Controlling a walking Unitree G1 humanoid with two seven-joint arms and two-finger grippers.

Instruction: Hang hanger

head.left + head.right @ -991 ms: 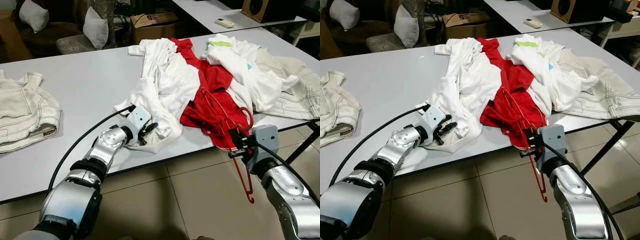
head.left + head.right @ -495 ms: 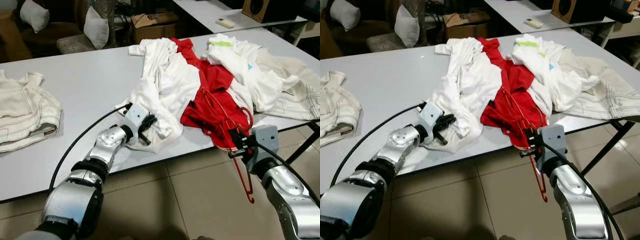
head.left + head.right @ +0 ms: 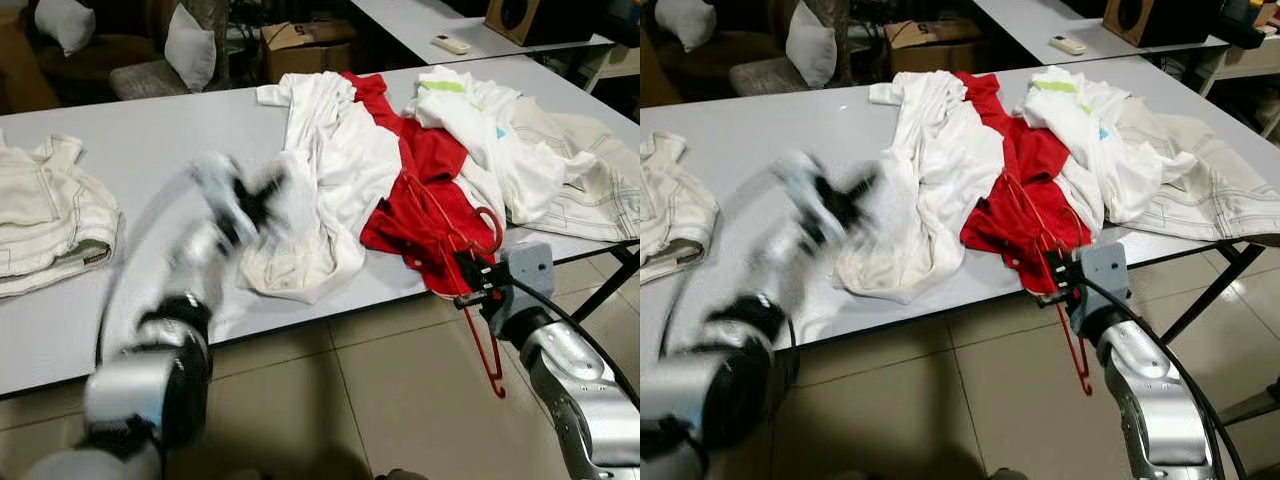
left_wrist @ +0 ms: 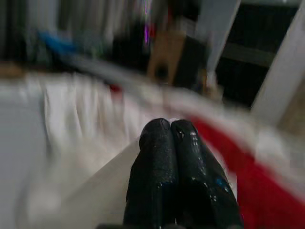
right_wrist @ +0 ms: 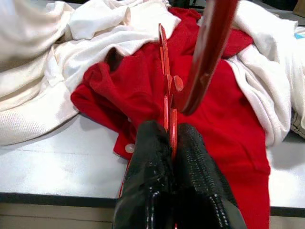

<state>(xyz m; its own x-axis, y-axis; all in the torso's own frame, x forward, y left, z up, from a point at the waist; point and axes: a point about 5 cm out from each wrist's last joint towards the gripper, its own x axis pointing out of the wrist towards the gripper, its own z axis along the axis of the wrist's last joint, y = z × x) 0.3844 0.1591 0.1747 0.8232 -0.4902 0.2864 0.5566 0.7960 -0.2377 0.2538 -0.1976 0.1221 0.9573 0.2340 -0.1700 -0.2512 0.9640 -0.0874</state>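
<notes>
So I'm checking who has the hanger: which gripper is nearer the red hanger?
Right. The right gripper is shut on the red hanger at the table edge. The left gripper, blurred, is over the white garment, well apart from the hanger.

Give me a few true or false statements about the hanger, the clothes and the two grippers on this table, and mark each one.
1. The right gripper is shut on the red hanger. True.
2. The red hanger lies flat in the middle of the table. False: it sits at the table's near edge, with one end hanging below it toward the floor.
3. The left gripper has its fingers pressed together. True.
4. The red garment lies between white clothes. True.
5. The cream jacket is piled on top of the red garment. False: it lies apart at the table's left end.
</notes>
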